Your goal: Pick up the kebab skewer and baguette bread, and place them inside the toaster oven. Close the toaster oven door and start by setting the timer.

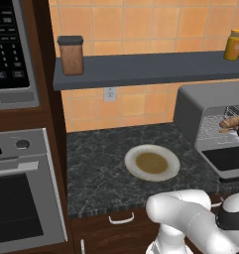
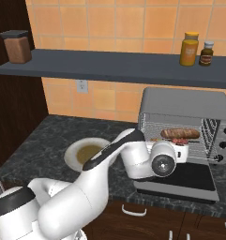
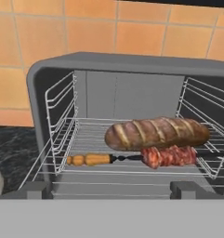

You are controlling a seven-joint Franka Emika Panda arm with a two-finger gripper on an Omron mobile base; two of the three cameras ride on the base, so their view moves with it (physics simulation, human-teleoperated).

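The grey toaster oven (image 3: 122,62) (image 2: 184,101) (image 1: 210,99) stands on the counter at the right. Its dark glass door (image 2: 187,176) (image 1: 230,158) is dropped flat open. On the wire rack inside lies the golden-brown baguette bread (image 3: 155,132) (image 2: 180,133) (image 1: 232,122). Just in front of it, touching it, lies the kebab skewer (image 3: 169,155) (image 2: 180,141), its reddish meat to the right and its tan handle to the left. My gripper (image 2: 188,147) hovers over the open door at the oven mouth, facing the rack, open, with nothing in it.
A white plate (image 1: 151,162) (image 2: 88,153) with a brown centre sits on the dark counter left of the oven. The shelf above carries a jar (image 1: 71,54) and two bottles (image 2: 189,48). The oven's knobs (image 2: 223,136) are on its right. A wall oven (image 1: 22,198) stands far left.
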